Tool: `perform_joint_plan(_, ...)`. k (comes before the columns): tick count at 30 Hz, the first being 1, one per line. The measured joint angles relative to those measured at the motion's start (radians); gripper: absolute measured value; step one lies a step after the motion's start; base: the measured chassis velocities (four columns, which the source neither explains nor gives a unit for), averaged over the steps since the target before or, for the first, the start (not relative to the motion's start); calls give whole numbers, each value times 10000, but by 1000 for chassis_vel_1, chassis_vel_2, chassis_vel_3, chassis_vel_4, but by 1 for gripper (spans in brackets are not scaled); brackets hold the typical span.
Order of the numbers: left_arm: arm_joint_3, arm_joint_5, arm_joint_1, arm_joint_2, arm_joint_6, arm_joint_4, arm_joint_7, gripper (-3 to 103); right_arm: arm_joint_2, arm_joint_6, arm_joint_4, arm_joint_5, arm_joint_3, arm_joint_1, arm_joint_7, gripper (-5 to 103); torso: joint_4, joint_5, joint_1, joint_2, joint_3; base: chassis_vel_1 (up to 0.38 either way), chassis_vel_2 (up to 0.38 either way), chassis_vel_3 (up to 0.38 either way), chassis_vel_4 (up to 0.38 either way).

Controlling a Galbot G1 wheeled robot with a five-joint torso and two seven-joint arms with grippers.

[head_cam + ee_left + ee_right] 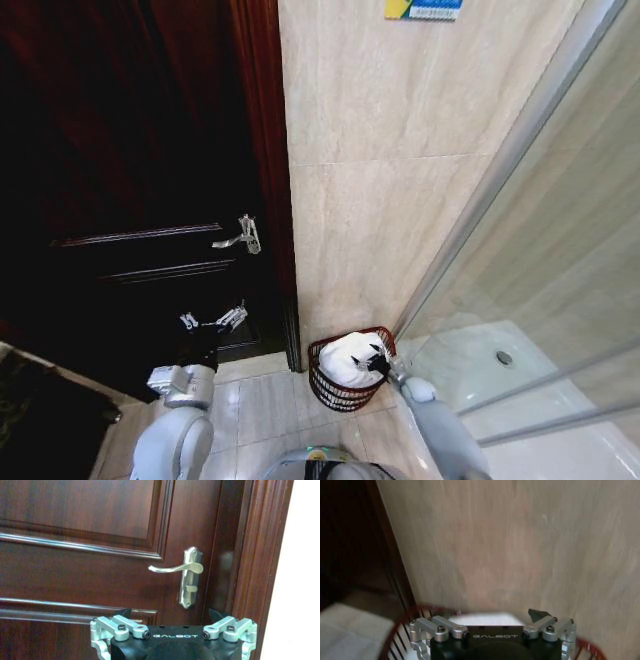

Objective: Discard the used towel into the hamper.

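Right tool (pixel 380 362), lower centre: jaws spread above towel (pixel 350 360), already in hamper (pixel 335 392). Lift straight up, clear of rim. Left tool (pixel 212 322), idle by door (pixel 120 200), jaws apart.

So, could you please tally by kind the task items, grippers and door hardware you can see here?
Hamper: 1
White towel, lying in the hamper: 1
Grippers: 2, the left gripper raised before the dark wooden door, the right gripper over the hamper
Silver door handle: 1
Total: 5
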Motion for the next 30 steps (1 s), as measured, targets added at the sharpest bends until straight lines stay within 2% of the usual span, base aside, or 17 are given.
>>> perform_joint_plan(6,-1,-1,1,0,0,0,0,100,-194,-185,1798,419,624,-984,457,100,0,2,0,0,0,0,0,0,0)
perform_joint_plan(13,0,0,0,0,0,0,0,100,-162,-245,4063,1275,1871,-2504,1282,100,-1,0,0,0,0,0,0,0,0)
perform_joint_plan(15,0,0,0,-1,0,0,0,100,-36,-60,5120,1934,2113,-3116,2201,100,0,0,-1,0,0,0,0,0,0)
perform_joint_plan(16,0,0,0,-1,0,0,0,100,-36,-60,5120,1934,2113,-3116,2201,100,0,0,-1,0,0,0,0,0,0)
perform_joint_plan(18,0,0,1,0,0,0,0,100,188,58,6288,2295,2283,-3700,3247,100,0,-3,-1,0,0,0,0,0,0)
perform_joint_plan(19,0,0,1,0,0,0,0,100,188,58,6288,2295,2283,-3700,3247,100,0,-3,-1,0,0,0,0,0,0)
perform_joint_plan(23,0,0,0,0,0,0,0,100,495,28,7914,2348,2488,-4571,4302,100,0,-2,-1,0,0,0,0,0,0)
perform_joint_plan(30,0,0,0,0,0,1,0,100,900,174,9406,2308,2758,-5688,4608,100,0,1,-1,0,0,0,0,0,0)
